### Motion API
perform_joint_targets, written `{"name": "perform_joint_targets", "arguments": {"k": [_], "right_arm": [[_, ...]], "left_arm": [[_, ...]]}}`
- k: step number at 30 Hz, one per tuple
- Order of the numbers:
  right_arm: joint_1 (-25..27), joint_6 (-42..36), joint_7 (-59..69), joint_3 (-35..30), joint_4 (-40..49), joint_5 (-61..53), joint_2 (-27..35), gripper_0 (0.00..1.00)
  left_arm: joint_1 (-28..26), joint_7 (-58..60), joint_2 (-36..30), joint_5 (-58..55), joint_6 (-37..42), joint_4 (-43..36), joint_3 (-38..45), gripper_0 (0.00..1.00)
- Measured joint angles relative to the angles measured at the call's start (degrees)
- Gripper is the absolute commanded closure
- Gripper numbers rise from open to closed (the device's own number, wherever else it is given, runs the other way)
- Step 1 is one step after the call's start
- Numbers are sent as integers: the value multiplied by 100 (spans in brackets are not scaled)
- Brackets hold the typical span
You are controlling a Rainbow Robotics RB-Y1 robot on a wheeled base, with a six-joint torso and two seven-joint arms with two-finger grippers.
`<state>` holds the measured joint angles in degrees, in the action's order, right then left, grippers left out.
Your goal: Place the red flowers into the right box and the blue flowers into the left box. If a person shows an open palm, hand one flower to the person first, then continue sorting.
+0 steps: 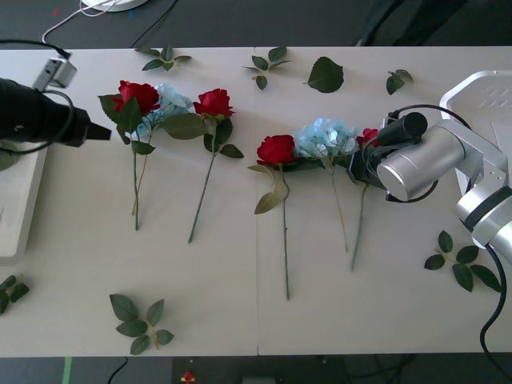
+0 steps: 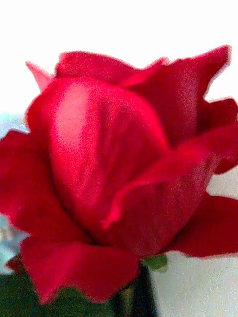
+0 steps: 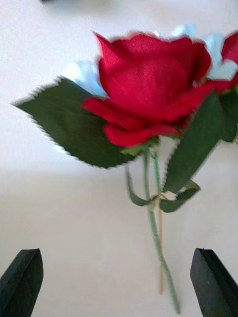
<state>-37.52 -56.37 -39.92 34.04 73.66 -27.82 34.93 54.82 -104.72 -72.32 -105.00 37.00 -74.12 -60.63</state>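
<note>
Four red flowers (image 1: 277, 150), blooms away

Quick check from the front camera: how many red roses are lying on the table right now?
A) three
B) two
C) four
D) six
C: two red flowers lie toward the left, one near the middle, and a fourth shows partly behind the right gripper.
</note>
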Motion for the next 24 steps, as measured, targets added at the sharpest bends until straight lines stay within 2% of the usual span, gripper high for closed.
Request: {"name": "perform_joint_targets", "arguments": {"k": [4, 7, 14, 17, 20, 24], "right_arm": [[-2, 29, -3, 1, -1, 0, 0, 100], [-4, 75, -23, 2, -3, 10, 0, 100], [-42, 85, -79, -4, -3, 182, 1, 100], [-59, 70, -565, -84, 6, 138, 5, 100], [-60, -255, -1194, -375, 113, 11, 12, 100], [-18, -812, -1281, -958, 553, -13, 164, 100]], "left_arm": [[-459, 0, 201, 942, 368, 7, 916, 14], [-603, 62, 405, 1693, 484, 2, 1194, 14], [-693, 1728, 821, 3030, 535, -155, 1214, 14], [-705, 2073, 944, 3383, 710, -303, 1214, 14], [-747, 2079, 1031, 3803, 782, -565, 1214, 14], [-867, 2362, 1114, 4280, 786, -918, 1214, 14]]}}
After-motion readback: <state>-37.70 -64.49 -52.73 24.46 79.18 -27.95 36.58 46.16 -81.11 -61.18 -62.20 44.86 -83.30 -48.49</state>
